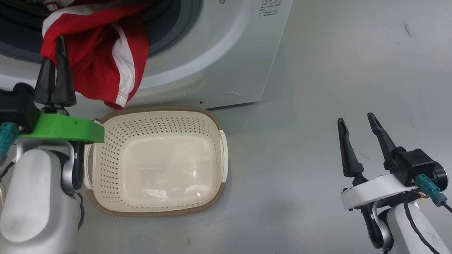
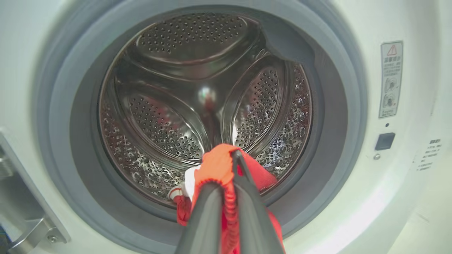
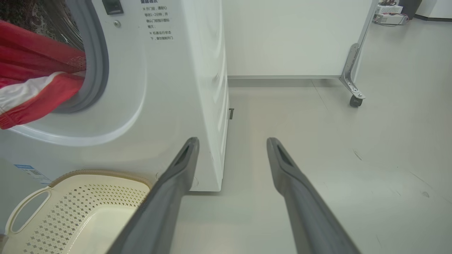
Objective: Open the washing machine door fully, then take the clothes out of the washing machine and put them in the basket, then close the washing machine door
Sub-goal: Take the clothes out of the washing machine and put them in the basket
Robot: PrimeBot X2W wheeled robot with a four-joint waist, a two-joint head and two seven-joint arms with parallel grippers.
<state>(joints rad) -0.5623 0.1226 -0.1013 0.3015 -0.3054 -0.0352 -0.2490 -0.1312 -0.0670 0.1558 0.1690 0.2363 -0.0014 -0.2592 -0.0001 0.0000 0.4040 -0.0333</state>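
The left gripper (image 1: pixel 59 44), pinched shut on the clothes (image 1: pixel 95 56) hanging from the washing machine (image 1: pixel 223 59) just beyond the basket (image 1: pixel 154 109), should pull any hidden tail clear before releasing above it; the right gripper (image 1: pixel 357 120) gapes empty.

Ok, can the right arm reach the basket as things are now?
Probably yes. The right gripper is open and empty, and bare floor lies between it and the basket. The left arm covers just its far edge.
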